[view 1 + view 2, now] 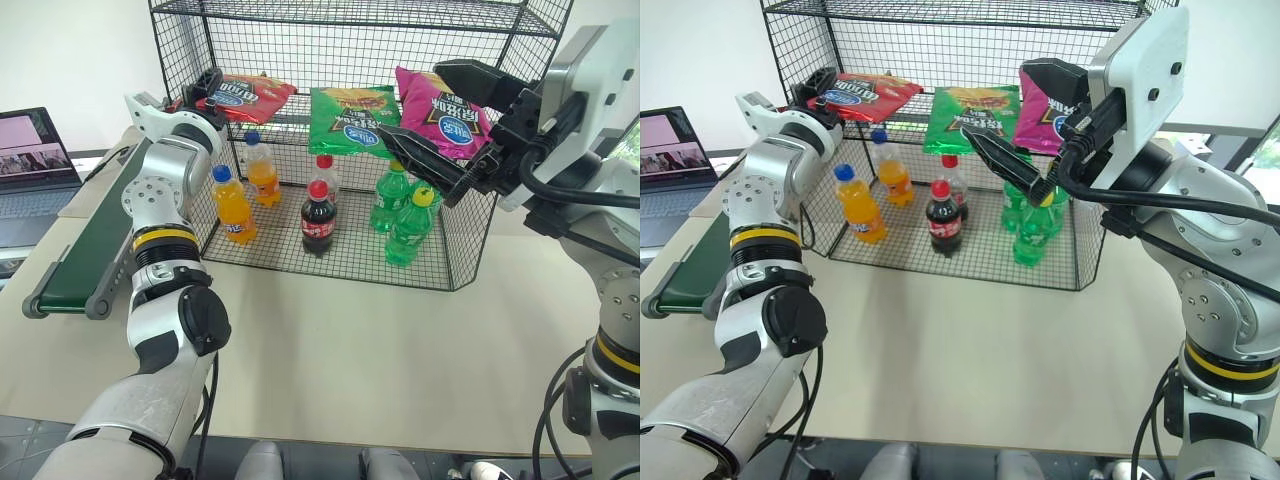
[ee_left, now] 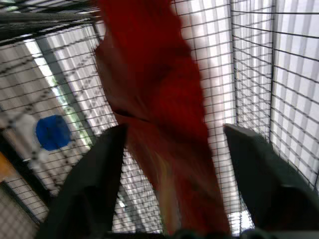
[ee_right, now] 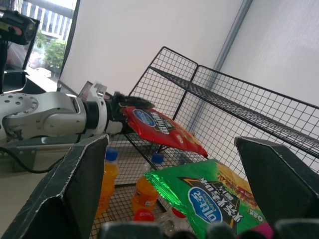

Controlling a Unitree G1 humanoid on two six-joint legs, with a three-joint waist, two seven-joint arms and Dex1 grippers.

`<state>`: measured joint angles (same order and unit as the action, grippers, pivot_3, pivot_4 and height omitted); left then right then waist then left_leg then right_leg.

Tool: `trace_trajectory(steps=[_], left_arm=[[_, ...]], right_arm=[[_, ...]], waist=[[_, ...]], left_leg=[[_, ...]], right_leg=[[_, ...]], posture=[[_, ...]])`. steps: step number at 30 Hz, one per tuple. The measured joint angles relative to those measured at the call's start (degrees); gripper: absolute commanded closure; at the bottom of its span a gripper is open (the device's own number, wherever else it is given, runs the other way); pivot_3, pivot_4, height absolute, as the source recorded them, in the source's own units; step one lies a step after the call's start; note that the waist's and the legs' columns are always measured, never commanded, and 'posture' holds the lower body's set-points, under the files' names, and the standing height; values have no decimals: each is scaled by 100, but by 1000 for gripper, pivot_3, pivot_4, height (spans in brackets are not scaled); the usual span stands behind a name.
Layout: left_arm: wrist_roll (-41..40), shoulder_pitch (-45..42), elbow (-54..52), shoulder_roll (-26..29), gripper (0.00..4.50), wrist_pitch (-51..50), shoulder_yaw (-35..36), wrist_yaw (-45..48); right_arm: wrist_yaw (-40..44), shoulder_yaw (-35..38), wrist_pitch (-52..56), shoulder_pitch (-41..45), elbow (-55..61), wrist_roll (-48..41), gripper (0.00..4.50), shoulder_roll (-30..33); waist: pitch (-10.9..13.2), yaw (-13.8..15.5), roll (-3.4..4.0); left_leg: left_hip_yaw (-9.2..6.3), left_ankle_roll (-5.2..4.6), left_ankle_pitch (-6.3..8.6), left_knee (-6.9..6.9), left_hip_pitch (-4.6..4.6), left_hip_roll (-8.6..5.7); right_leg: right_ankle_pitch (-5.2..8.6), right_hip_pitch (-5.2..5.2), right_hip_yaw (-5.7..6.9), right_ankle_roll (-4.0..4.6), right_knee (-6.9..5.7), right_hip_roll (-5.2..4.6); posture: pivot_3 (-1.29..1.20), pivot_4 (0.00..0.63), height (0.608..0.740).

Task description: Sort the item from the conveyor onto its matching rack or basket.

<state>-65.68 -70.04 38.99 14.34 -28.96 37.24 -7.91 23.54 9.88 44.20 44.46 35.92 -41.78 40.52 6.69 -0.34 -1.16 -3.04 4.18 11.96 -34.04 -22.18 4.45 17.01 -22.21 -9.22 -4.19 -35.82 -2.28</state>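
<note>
Blurred red bag (image 2: 159, 114) between gripper (image 2: 174, 164) fingers

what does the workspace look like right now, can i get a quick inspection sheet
surface: beige table, bare in front of the rack
job's things: red chip bag on the black wire rack middle tier; conveyor belt empty
clutter: green bag, magenta bag, soda bottles in the rack
grippers: left gripper open at the red bag; right gripper open, holding nothing
cables: black cables on the right arm
surroundings: laptop at left
</note>
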Motion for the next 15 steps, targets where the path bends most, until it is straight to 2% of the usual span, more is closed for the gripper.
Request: trace_trajectory(steps=[11, 13, 15], left_arm=[[-1091, 1157, -2414, -119, 32, -1132, 232, -1969], [-1452, 1402, -2814, -29, 32, -1410, 210, -2291], [-1845, 1744, -3240, 284, 32, -1836, 91, -2397]], right_arm=[[11, -18, -8, -2, -57, 6, 0, -55], [15, -46, -8, -5, -65, 9, 0, -79], [22, -80, -7, -35, -91, 12, 0, -85]], waist=[[0, -34, 0], [0, -35, 0], [0, -40, 0]], left_leg=[[-3, 1, -1, 2, 5, 1], [-3, 1, -1, 1, 4, 1], [-4, 1, -1, 1, 7, 1]], right_leg=[[0, 0, -1, 1, -12, 0], [0, 0, -1, 1, -13, 0], [0, 0, -1, 1, -16, 0]], posture=[[0, 150, 740], [0, 150, 740], [0, 150, 740]])
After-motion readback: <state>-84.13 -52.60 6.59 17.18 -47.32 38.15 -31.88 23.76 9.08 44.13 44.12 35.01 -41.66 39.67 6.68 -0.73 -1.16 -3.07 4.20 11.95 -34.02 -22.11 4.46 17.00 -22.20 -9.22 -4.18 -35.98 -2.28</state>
